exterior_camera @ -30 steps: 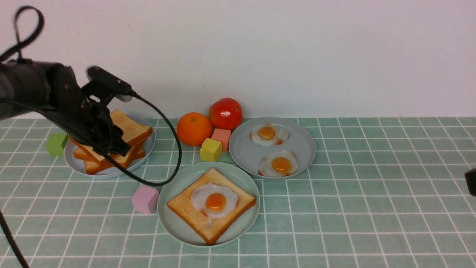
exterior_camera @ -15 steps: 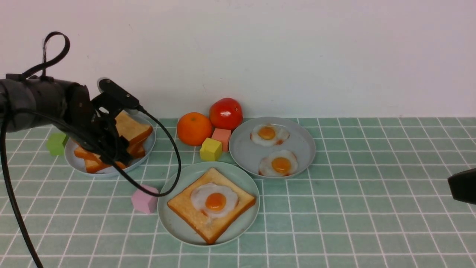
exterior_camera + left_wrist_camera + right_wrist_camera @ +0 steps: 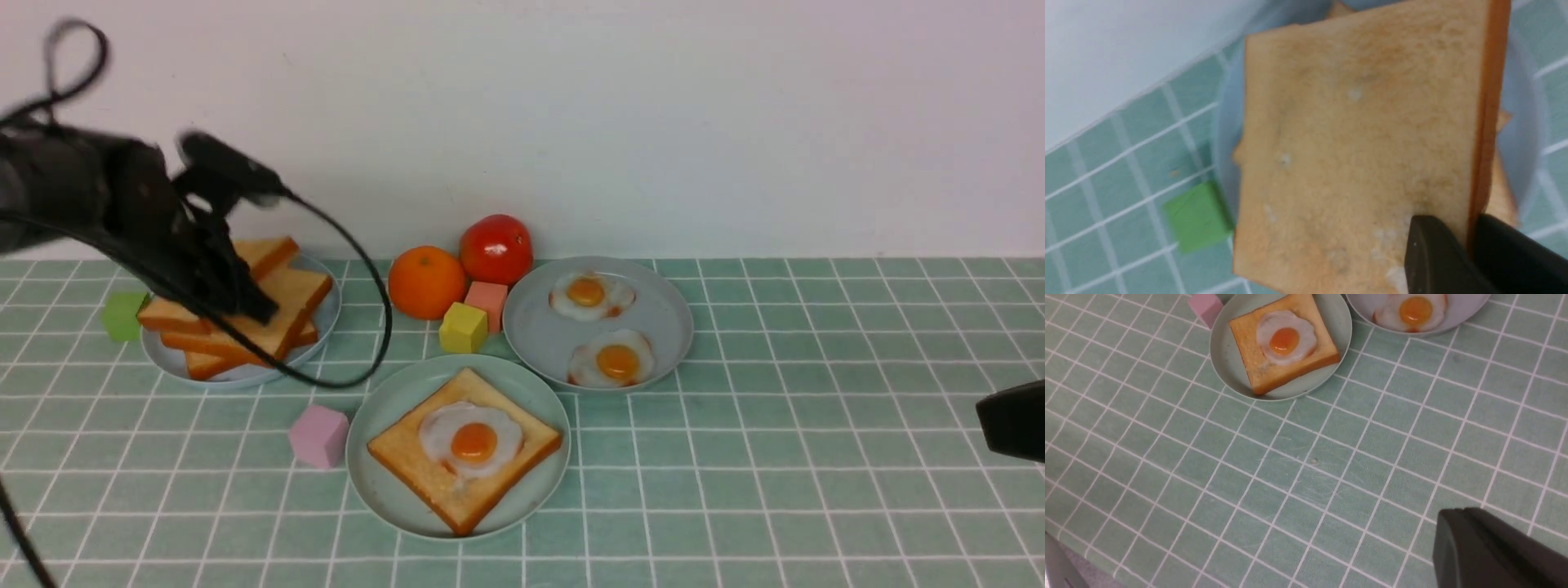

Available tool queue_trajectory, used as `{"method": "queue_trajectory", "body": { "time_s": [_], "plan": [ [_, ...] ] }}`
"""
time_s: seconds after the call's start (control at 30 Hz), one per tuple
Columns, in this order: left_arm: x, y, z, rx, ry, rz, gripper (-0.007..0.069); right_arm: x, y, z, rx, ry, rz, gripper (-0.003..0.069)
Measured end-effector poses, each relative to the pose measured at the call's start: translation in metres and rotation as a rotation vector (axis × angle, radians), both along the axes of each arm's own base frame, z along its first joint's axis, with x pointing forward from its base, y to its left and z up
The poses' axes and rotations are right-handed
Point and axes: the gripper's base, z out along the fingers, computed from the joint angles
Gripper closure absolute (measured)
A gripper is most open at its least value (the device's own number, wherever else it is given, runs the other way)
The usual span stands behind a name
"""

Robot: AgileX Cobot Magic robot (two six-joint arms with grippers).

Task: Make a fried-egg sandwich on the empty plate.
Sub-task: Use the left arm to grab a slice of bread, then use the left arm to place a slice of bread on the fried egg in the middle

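Note:
The pale mint-green plate (image 3: 382,490) sits front centre and holds one toast slice (image 3: 408,459) with a fried egg (image 3: 472,441) on top; it also shows in the right wrist view (image 3: 1224,363). My left gripper (image 3: 255,310) is shut on the edge of the top toast slice (image 3: 290,292) of the pile at back left. The left wrist view shows both fingers clamped on that slice (image 3: 1355,134) over the grey-blue plate (image 3: 1521,155). My right gripper (image 3: 992,420) is shut and empty, high at the right edge.
A grey-blue plate (image 3: 531,335) at centre back holds two fried eggs (image 3: 589,294). An orange (image 3: 425,282), a tomato (image 3: 495,249), and yellow (image 3: 462,327) and salmon (image 3: 488,300) cubes stand behind the mint plate. A pink cube (image 3: 318,436) lies left of it, a green cube (image 3: 122,316) by the toast plate.
My left gripper dipped onto the toast pile, closed on the top slice and has risen, shifting that slice. My right gripper has come a little further in from the right edge.

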Motion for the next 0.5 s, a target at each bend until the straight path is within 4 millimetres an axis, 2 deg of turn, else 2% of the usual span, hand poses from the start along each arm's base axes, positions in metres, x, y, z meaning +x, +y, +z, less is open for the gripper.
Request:
{"method": "queue_trajectory", "body": {
  "time_s": [0.03,0.07,0.1,0.13,0.17,0.23,0.3,0.33,0.43,0.5],
  "plan": [
    [-0.003,-0.001,0.006,-0.003,-0.006,0.002,0.0528,0.000,0.000,0.000,-0.001,-0.001,0.001,0.0650],
    [-0.015,-0.014,0.024,-0.030,-0.025,-0.004,0.0536,0.000,0.000,0.000,-0.005,-0.004,0.006,0.0650],
    [-0.017,-0.014,0.026,-0.034,-0.030,0.000,0.0536,0.000,0.000,0.000,-0.006,-0.005,0.007,0.0649],
    [-0.033,-0.033,0.038,-0.059,-0.036,-0.024,0.0538,0.000,0.000,0.000,-0.012,-0.007,0.013,0.0648],
    [-0.046,-0.049,0.042,-0.075,-0.031,-0.054,0.0538,0.000,0.000,0.000,-0.014,-0.009,0.016,0.0648],
    [-0.076,-0.087,0.036,-0.108,0.018,-0.130,0.0538,0.000,0.000,0.000,-0.017,-0.008,0.019,0.0647],
    [-0.103,-0.121,0.019,-0.113,0.085,-0.205,0.0538,0.000,0.000,0.000,-0.018,-0.009,0.020,0.0645],
    [-0.105,-0.124,0.017,-0.112,0.089,-0.213,0.0538,0.000,0.000,0.000,-0.018,-0.009,0.020,0.0645],
    [-0.131,-0.161,-0.010,-0.040,0.123,-0.323,0.0538,0.000,0.000,0.000,-0.018,-0.007,0.020,0.0644],
    [-0.133,-0.175,-0.018,-0.013,0.098,-0.352,0.0538,-0.001,0.000,-0.001,-0.020,-0.003,0.023,0.0643]
  ]
}}
